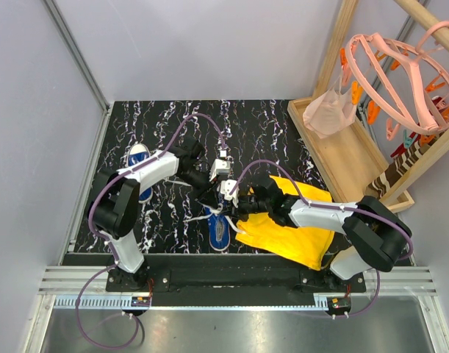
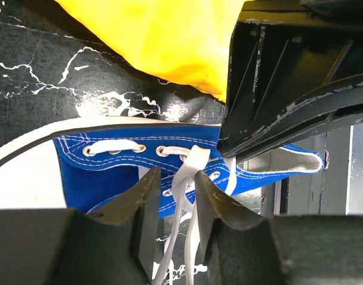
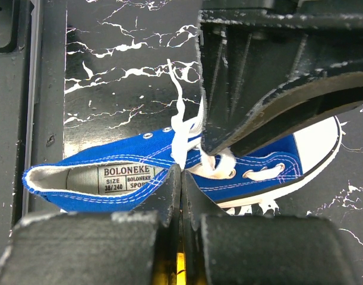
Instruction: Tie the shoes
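Left end effector (image 2: 180, 199) narrowly around white lace (image 2: 190, 169), yellow cloth (image 2: 169, 41) close behind sneaker (image 2: 110, 163).

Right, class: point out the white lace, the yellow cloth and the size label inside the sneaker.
white lace (image 2: 190, 169): left wrist view, strand between that gripper's fingers.
yellow cloth (image 1: 301, 235): top external view, flat middle area.
size label (image 3: 126, 177): right wrist view, printed insole patch.
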Controlling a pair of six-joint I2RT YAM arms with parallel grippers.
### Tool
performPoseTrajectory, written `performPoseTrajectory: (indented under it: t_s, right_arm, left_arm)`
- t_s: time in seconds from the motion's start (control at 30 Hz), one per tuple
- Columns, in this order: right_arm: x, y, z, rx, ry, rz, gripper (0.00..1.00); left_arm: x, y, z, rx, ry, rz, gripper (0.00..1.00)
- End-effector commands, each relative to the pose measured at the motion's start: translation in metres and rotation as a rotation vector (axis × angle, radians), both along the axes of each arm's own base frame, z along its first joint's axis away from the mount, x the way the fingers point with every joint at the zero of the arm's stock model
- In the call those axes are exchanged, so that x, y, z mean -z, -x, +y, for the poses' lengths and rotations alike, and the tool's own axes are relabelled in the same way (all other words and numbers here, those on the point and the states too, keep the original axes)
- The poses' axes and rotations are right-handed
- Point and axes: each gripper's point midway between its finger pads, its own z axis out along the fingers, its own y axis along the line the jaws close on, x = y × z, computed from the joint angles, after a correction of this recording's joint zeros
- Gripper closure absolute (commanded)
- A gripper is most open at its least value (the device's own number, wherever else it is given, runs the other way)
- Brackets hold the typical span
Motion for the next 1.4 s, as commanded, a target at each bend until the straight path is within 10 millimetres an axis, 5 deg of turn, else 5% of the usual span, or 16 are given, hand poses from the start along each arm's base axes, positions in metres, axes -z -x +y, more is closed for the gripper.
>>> performPoseTrajectory:
  t_s: [0.0,0.23,0.5,0.67,1.37]
  right_arm:
    - [-0.014,0.003,0.004,-0.030,-0.039,-0.035,1.00]
    - [-0.015,0.003,0.006,-0.033,-0.041,-0.031,1.00]
    - [-0.015,-0.001,0.007,-0.017,-0.039,-0.030,1.00]
    - [-0.014,-0.001,0.007,-0.016,-0.037,-0.025,1.00]
    - [-0.013,-0.017,0.008,0.152,-0.025,0.102,1.00]
  left_arm:
    - [-0.011,-0.007,-0.008,0.005,0.041,-0.023,0.74]
    - [-0.040,-0.002,-0.018,0.020,0.146,-0.017,0.83]
    - [-0.047,0.003,-0.024,0.026,0.161,-0.002,0.87]
    - [-0.047,0.001,-0.024,0.014,0.159,-0.018,1.00]
    - [-0.041,0.009,-0.013,-0.023,0.144,0.008,1.00]
